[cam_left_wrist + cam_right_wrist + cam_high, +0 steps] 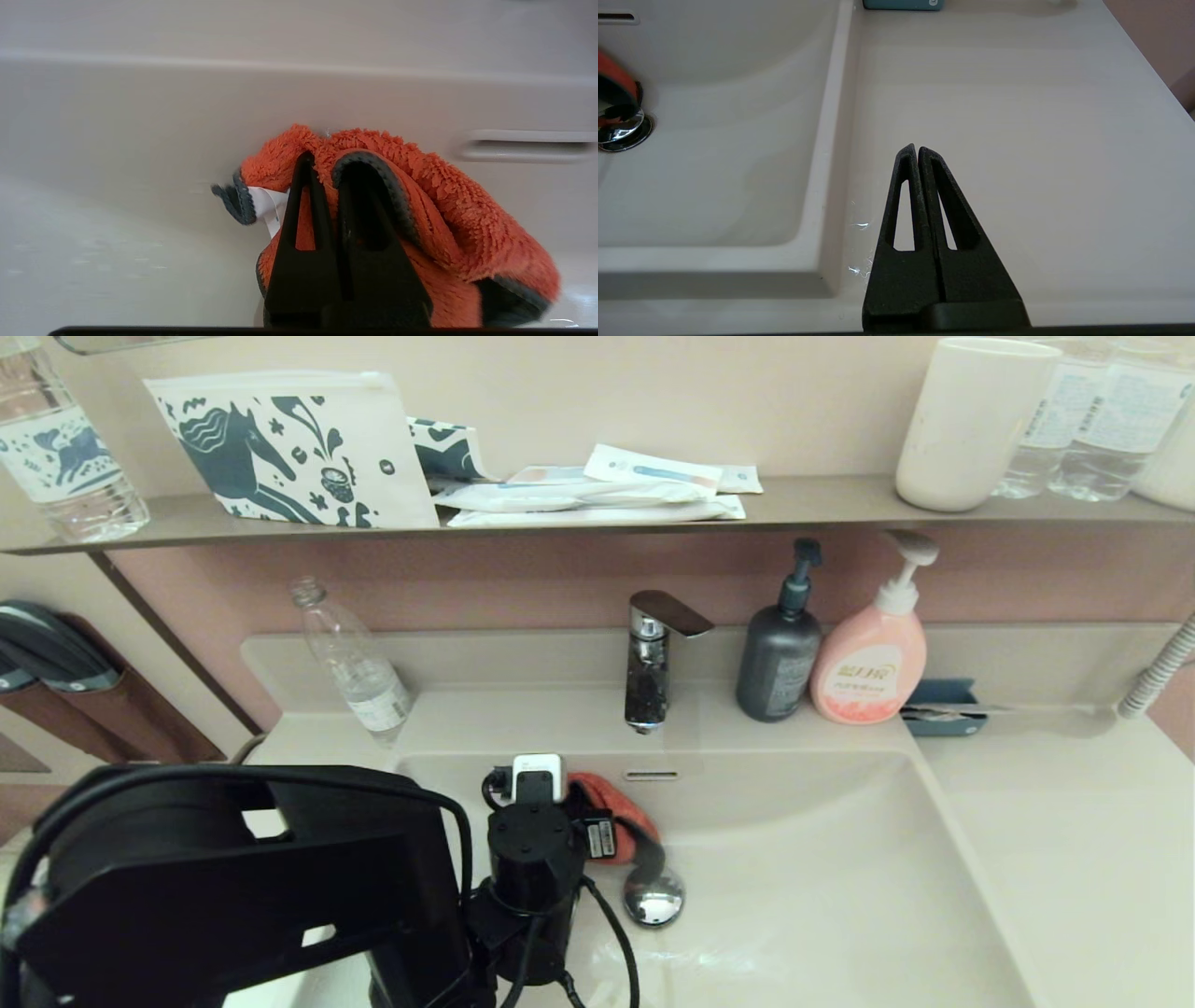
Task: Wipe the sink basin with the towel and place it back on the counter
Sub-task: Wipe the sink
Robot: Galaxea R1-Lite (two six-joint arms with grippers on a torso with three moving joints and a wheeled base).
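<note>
Bathroom vanity: off-white counter (1055,821) continuous with sink basin (822,859); faucet (651,658) at back ledge, grey pump bottle (780,653) and pink pump bottle (873,658) beside it; wall shelf (822,504) above. Left gripper (322,168) inside basin, fingers pinching towel (420,205), pressed against back wall of basin, near overflow slot (528,145) and just behind drain stopper (653,899). Right gripper (917,151) parked over counter beside basin rim, fingers pressed together, holding nothing.
</note>
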